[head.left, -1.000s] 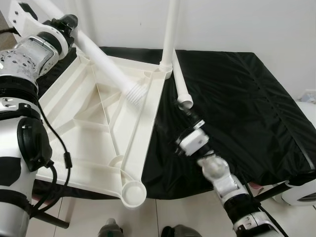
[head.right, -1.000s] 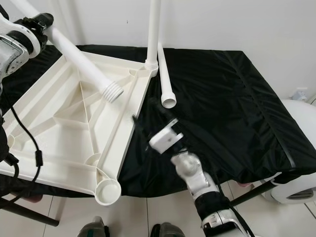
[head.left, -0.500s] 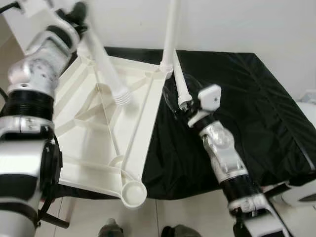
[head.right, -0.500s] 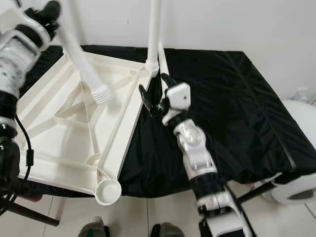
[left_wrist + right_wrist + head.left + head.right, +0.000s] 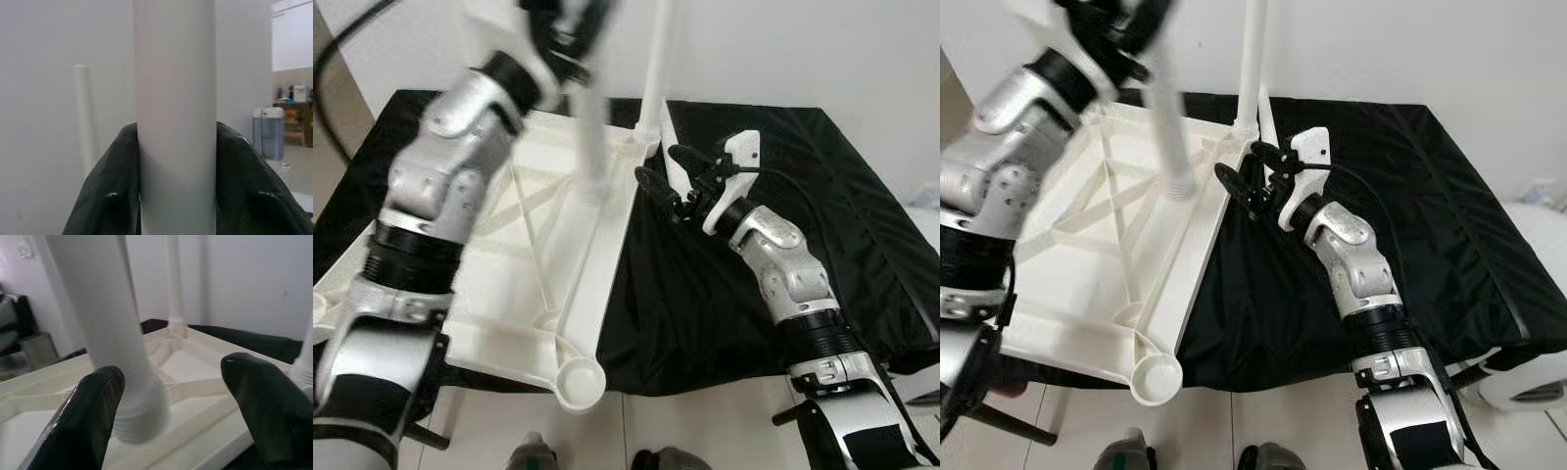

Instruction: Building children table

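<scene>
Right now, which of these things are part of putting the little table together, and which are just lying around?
Part of the job:
- upside-down tabletop
- leg held in the left gripper
- leg already standing in its corner
- loose leg by the open right gripper

Just there:
- black cloth
- white wall

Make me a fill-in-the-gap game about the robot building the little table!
1. The left pincer is shut on a white table ____.
2. The upside-down tabletop lies on a ____ cloth.
3. The right pincer has its fingers ____, holding nothing.
4. One leg already stands ____ in the tabletop's far corner.

Missing words: leg; black; open; upright
</scene>
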